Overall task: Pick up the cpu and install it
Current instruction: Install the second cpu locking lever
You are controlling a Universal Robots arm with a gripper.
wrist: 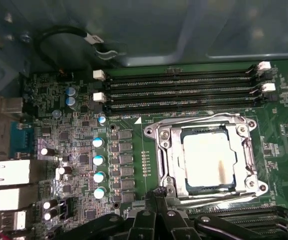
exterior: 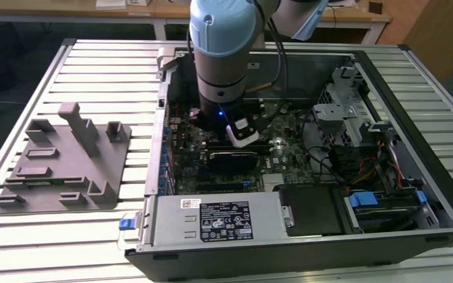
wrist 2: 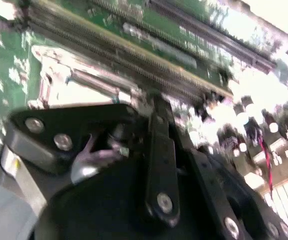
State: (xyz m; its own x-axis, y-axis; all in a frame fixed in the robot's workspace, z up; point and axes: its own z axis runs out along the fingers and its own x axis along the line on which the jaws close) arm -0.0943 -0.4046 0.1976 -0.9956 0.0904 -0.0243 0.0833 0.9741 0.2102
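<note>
In the first wrist view the gripper (wrist: 156, 210) hangs just beside the socket frame (wrist: 166, 150); its jaws are shut on nothing. Beyond them the cpu (wrist: 209, 159) lies flat, seemingly seated, inside that frame. Farther off run the memory slots (wrist: 184, 90).
</note>
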